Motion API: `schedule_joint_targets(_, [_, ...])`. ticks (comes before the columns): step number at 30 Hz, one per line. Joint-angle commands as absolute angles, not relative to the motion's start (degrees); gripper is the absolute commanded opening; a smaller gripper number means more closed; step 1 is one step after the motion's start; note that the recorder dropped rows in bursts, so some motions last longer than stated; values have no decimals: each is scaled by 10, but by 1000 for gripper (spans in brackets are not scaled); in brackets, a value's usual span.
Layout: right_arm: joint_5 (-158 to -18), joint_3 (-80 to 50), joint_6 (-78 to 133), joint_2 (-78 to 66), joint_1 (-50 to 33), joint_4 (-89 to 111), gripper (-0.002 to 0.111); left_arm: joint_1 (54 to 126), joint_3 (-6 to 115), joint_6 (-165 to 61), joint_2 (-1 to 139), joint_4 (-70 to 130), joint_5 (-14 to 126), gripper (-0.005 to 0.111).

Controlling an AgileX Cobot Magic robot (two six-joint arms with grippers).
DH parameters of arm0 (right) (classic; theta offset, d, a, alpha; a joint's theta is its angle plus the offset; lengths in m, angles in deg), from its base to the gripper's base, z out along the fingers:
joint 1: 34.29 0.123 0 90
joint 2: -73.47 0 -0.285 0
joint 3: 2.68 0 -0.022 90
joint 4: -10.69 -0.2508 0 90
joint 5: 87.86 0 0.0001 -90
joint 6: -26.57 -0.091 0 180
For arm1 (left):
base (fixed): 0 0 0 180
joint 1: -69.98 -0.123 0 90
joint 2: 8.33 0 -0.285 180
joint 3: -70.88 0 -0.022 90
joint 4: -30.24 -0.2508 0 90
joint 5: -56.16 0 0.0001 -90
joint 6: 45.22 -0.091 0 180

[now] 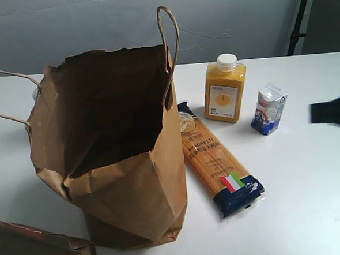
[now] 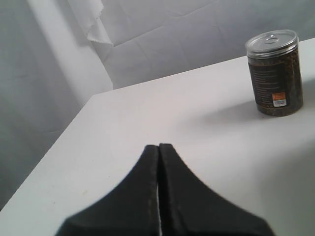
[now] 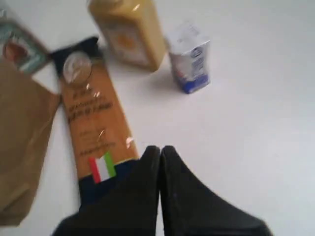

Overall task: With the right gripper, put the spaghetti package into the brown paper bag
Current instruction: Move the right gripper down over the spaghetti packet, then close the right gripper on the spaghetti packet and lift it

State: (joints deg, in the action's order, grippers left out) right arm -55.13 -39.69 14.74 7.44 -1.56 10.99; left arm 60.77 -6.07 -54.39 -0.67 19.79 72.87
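Two hands to pick from, Mei: which is nearer the spaghetti package (image 1: 219, 159)?

The right hand (image 1: 333, 110), Tom. It shows as a dark blur at the right edge of the exterior view. The package lies left of it, flat on the worktop (image 1: 304, 194) at centre right of the frame, just beside the brown paper bag (image 1: 140, 190).

Which way does it run?

Its long axis slants from upper left, by the bag's handle, to lower right, where the flag-striped end is. In the right wrist view that end sits close by the fingertips (image 3: 151, 155).

Ready to take it?

Not as it stands: the fingers are pressed together, gripping nothing. I judge it must spread them and close across the narrow width. The left hand (image 2: 158, 146) is likewise clenched and empty, and its camera shows no package, only a jar (image 2: 273, 73).
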Motion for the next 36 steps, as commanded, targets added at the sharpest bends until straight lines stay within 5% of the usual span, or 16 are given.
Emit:
schedule_joint_targets(1, [-532,-305,188,-123,64,118,16,609,-63,-542,-5,201,726,0])
schedule_joint_targets(6, [-518,-222,206,-285,87,118,80,609,-63,-542,-5,201,726,0])
schedule_joint_targets(8, [-518,-196,206,-326,92,123,90,609,-63,-542,-5,201,726,0])
schedule_joint_targets(36, [-531,-52,283,-553,108,130,91,609,-63,-542,-5,201,726,0])
